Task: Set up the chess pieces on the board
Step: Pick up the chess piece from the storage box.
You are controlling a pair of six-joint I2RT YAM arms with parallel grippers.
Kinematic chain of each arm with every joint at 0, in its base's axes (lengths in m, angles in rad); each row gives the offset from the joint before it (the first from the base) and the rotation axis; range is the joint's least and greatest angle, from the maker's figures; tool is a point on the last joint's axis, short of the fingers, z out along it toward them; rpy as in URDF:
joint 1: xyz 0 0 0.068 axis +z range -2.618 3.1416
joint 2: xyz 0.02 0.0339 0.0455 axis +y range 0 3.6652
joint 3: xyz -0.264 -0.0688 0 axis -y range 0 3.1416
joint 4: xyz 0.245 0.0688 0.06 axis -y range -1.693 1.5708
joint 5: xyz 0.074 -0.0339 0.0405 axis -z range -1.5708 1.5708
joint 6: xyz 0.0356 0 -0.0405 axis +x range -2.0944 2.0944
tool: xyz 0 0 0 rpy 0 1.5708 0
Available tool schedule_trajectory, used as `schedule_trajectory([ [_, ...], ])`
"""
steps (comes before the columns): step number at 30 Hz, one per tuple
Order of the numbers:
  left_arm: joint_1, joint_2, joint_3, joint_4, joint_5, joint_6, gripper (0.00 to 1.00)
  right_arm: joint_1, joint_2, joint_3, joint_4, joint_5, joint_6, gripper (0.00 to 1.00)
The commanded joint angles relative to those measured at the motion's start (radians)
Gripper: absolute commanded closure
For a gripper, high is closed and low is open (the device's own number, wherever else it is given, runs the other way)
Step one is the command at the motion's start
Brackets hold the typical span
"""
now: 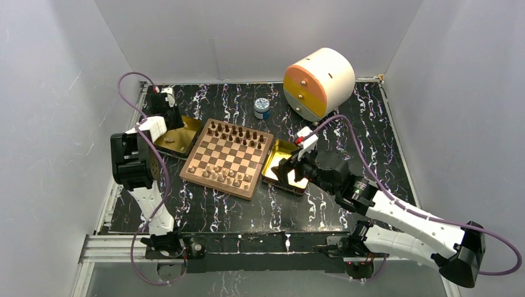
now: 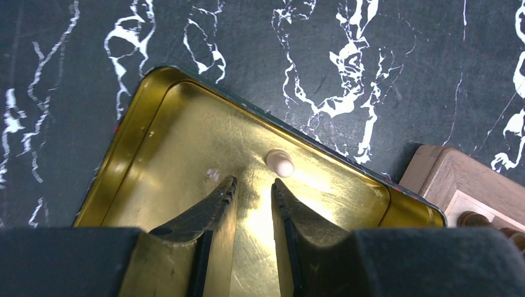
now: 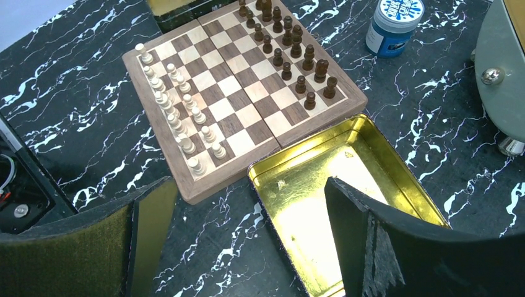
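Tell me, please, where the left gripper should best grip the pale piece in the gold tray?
Grip the pale piece across its slim body, from straight above: it sits on the tray's flat floor, close to one wall.

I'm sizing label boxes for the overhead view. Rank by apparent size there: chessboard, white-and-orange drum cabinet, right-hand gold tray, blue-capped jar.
1. chessboard
2. white-and-orange drum cabinet, somewhat smaller
3. right-hand gold tray, partly hidden, yet clearly smaller
4. blue-capped jar, smallest by far
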Motion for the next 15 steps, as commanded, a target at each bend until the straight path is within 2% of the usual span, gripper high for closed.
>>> schedule_trajectory([
  [1, 0.005, 0.021, 0.045, 0.026, 0.119, 0.039, 0.75, 0.0, 0.01, 0.057, 0.056, 0.017, -0.022, 0.01],
  [15, 0.006, 0.047, 0.038, 0.043, 0.13, 0.059, 0.71, 0.001, 0.032, 0.052, 0.073, 0.001, -0.028, 0.01],
])
